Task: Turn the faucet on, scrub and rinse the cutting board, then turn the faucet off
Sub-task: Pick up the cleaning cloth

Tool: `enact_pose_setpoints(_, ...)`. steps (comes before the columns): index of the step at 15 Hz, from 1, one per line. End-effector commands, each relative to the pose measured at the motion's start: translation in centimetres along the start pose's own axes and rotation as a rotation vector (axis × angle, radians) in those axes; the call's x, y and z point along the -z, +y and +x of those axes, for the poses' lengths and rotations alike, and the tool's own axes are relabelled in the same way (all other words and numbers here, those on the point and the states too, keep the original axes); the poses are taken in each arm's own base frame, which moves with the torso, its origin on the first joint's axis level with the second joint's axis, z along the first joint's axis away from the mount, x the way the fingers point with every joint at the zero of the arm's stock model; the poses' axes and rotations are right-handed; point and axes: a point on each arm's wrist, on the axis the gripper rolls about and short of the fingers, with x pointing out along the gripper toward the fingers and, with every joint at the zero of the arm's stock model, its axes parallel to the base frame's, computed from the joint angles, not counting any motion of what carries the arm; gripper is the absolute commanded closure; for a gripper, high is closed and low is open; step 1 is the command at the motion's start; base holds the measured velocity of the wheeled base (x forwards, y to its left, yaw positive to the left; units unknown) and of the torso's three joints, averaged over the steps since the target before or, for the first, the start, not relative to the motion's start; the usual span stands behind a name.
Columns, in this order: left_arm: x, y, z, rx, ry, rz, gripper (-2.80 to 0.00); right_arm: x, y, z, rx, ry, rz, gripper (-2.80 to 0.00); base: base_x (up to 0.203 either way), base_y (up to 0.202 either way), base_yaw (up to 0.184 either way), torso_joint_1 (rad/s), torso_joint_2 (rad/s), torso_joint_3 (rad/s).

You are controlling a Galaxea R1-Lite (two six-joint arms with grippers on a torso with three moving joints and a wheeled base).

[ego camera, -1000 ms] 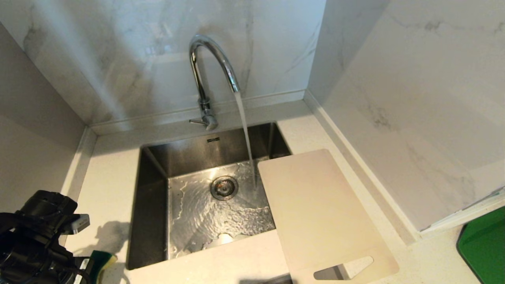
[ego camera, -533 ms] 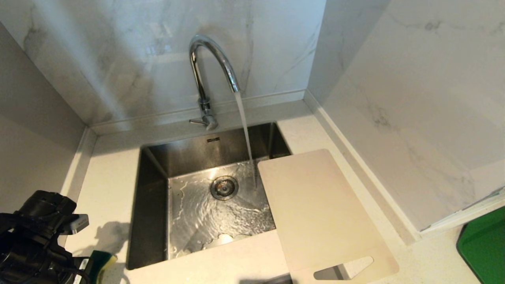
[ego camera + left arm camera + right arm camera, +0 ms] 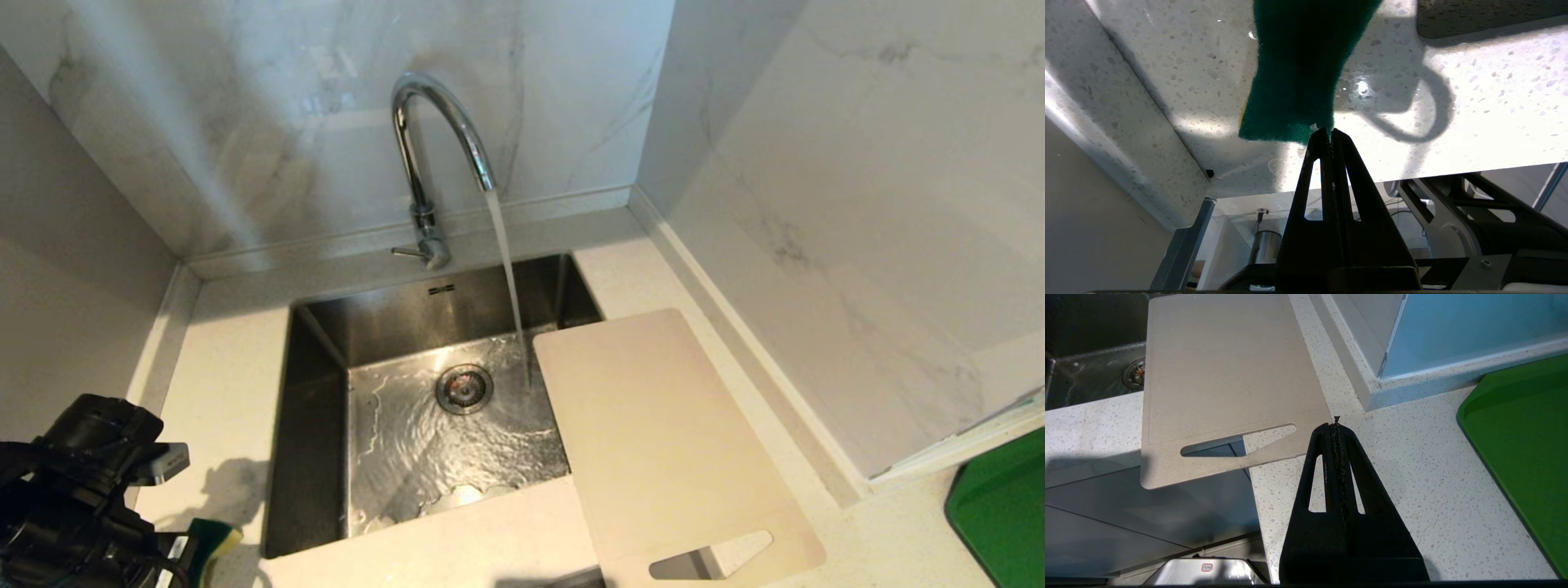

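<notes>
Nothing moved since earlier: left tool (image 3: 1329,131) clenched by sponge (image 3: 1298,69), right tool (image 3: 1336,424) clenched, empty

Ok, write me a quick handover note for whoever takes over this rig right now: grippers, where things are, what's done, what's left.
Left gripper: shut, empty, beside the sponge on the counter left of the sink.
Right gripper: shut, empty, over the counter near the cutting board.
Faucet: on, water running into the sink.
Cutting board: dry-looking, lying across the sink's right edge, handle end overhanging the counter front.
Done: faucet on.
Left: grab sponge, scrub, rinse, faucet off.
</notes>
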Motion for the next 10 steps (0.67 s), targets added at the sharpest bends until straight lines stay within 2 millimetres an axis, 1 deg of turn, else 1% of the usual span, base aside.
enact_pose_setpoints(1, 0.03, -0.21, 0.0, 0.003, 0.002, 0.008, 0.0, 0.04, 0.0, 0.01, 0.0, 0.001, 0.0, 0.0, 0.0, 0.0, 0.0, 0.0, 0.0, 0.0)
enact_pose_setpoints(10, -0.26, -0.41, 0.53, -0.003, 0.019, 0.012, 0.0, 0.04, 0.0, 0.01, 0.0, 0.001, 0.0, 0.0, 0.0, 0.0, 0.0, 0.0, 0.0, 0.0)
